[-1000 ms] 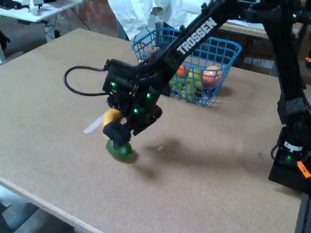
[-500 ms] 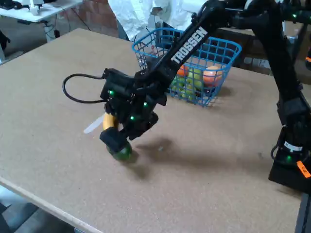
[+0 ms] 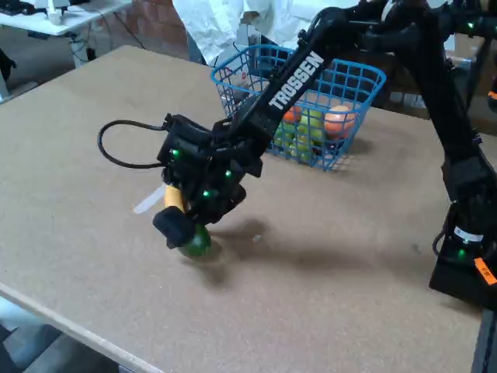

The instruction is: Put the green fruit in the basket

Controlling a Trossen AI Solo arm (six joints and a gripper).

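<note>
The green fruit [image 3: 197, 244], small, dark and glossy, lies on the board near the front left. My gripper [image 3: 189, 233] is lowered right over it. One black finger [image 3: 172, 226] stands at the fruit's left side, while the other shows at its upper right. The jaws look open around the fruit, which rests on the board. The blue wire basket [image 3: 357, 75] stands at the back, well away from the gripper, with orange and green fruits inside.
A yellow banana [image 3: 172, 199] lies just behind the gripper, partly hidden by it, beside a pale flat strip [image 3: 145, 204]. A black cable [image 3: 109, 152] loops off the wrist. The arm's base [image 3: 464, 264] stands at the right. The board's front edge [image 3: 70, 326] is close.
The gripper has come down and slightly left, from just above the green fruit to around it. The fruit has not moved.
</note>
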